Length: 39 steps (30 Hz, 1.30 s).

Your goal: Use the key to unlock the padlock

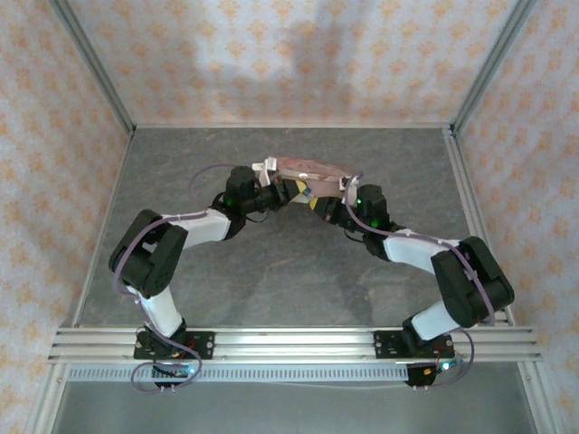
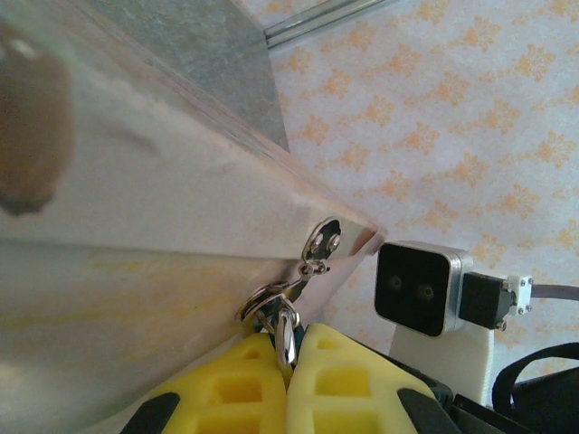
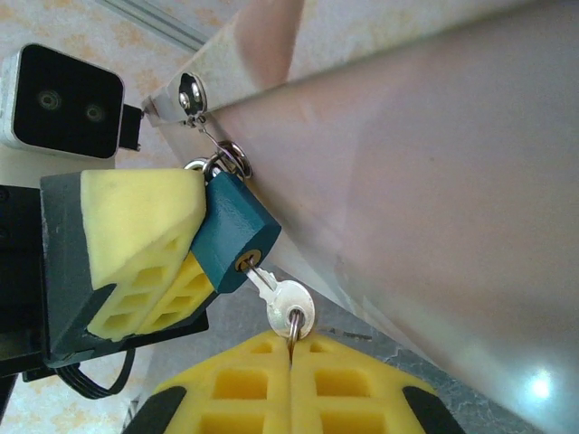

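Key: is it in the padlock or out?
In. The key has its blade in the keyhole of the padlock; the right gripper pinches the ring through its head.

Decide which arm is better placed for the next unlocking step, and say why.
Right. The right gripper is shut on the ring of the key, which sits in the padlock, so it can likely turn it. The left gripper clamps the padlock steady.
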Tool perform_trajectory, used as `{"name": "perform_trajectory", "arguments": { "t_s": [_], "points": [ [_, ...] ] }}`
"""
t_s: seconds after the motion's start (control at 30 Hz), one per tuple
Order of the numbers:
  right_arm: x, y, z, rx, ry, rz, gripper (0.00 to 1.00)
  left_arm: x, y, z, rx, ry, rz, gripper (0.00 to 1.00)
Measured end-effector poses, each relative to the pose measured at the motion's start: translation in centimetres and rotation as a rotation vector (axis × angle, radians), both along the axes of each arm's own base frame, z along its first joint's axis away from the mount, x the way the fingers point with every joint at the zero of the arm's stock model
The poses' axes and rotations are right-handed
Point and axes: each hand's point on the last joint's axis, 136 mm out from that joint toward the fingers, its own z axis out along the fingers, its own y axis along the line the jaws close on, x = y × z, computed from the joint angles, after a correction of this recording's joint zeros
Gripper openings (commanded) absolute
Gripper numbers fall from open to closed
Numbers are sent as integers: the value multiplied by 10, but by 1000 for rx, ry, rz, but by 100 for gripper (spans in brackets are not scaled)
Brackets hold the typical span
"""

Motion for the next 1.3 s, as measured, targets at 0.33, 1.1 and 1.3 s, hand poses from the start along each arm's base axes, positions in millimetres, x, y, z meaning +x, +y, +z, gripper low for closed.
{"name": "perform_trajectory", "arguments": {
  "t_s": [0.33,1.1,1.3],
  "points": [
    [-3,-1,-5,-184,-81,5,0,-4,-3,-6,17,25,-15,0],
    [7,10,-3,-20,74,26,15,5,1,-9,63,13,45,0],
    [-3,6,-17,-68,84,55,30,-2,-3,-21,90,55,31,0]
  ]
}}
